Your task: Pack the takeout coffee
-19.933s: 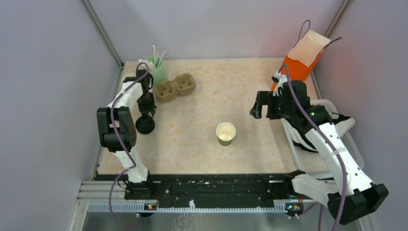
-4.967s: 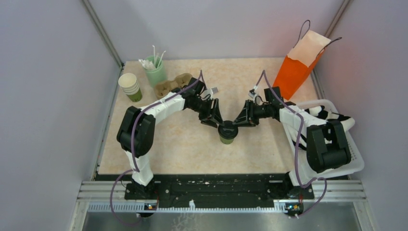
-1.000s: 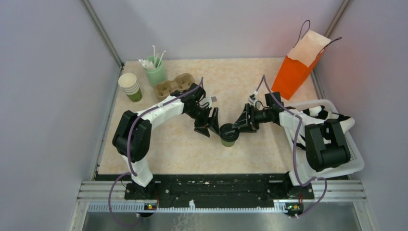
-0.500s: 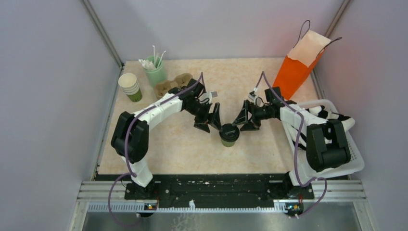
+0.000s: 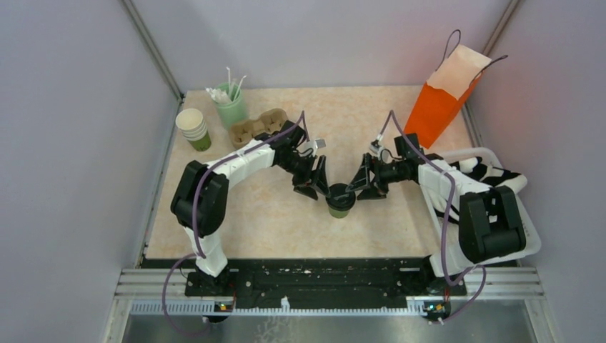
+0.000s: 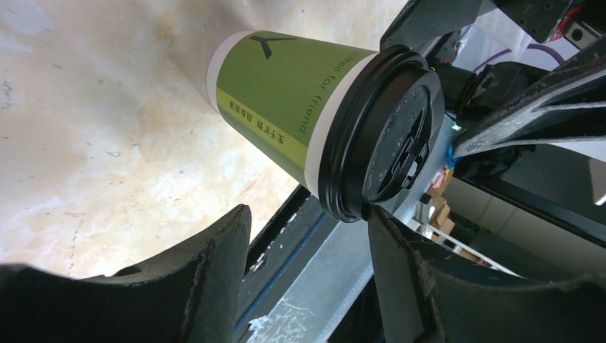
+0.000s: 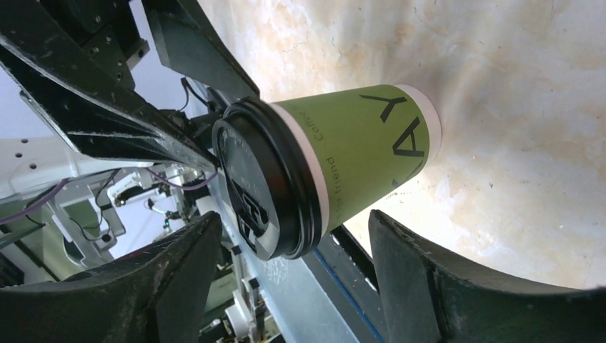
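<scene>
The takeout coffee (image 5: 340, 200), an olive-green and cream paper cup with a black lid, stands upright mid-table. My left gripper (image 5: 314, 184) sits at its left and my right gripper (image 5: 361, 187) at its right, both low and pointed at the lid. In the left wrist view the cup (image 6: 286, 107) lies just beyond the open left gripper (image 6: 307, 214), and one fingertip (image 6: 386, 236) touches the lid's rim (image 6: 343, 207). In the right wrist view the cup (image 7: 364, 143) stands just past the tips of the open right gripper (image 7: 294, 220). Neither gripper holds it.
An orange paper bag (image 5: 443, 96) stands open at the back right. A white basket (image 5: 529, 239) with black-and-white items lies along the right edge. At the back left are a cardboard cup carrier (image 5: 250, 131), a stack of lidless cups (image 5: 193, 128) and a pale-green cup of sticks (image 5: 232, 107).
The right jaws are closing. The left jaws widened, then began to close, as that gripper moved far across the table to the lid. The cup stays in place.
</scene>
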{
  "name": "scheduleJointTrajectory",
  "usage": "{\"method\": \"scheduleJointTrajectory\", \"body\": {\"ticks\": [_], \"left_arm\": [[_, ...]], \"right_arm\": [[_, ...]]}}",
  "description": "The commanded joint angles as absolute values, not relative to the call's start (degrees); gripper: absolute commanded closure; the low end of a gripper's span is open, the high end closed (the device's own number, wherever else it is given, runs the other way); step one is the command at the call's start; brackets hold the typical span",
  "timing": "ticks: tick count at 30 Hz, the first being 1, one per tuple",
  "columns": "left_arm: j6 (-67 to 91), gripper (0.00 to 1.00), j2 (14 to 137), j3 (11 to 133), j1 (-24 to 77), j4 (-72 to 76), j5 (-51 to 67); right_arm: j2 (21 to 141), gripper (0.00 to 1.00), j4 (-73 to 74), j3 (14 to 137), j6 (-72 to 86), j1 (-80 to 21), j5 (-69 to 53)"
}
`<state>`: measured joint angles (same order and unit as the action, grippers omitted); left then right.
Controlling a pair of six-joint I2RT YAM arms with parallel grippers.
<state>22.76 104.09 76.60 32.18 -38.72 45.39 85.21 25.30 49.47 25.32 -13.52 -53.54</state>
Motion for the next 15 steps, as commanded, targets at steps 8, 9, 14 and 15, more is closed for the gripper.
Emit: {"method": "scheduleJointTrajectory", "body": {"ticks": [8,9,14,15], "left_arm": [[21.7,0.44,104.2,68.5,31.8,-33.1,42.5],[21.6,0.45,104.4,67.8,31.7,-32.4,41.9],[21.2,0.45,106.5,66.5,31.7,-30.4,40.6],[21.2,0.45,106.5,66.7,31.7,-30.6,41.0]], "right_arm": [[88.2,0.37,15.1,46.7,29.8,-14.3,-50.5],[88.5,0.38,14.8,46.5,29.9,-14.1,-49.7],[89.9,0.39,13.6,45.8,30.4,-12.6,-48.4],[89.8,0.39,13.9,46.2,30.2,-12.6,-48.6]]}}
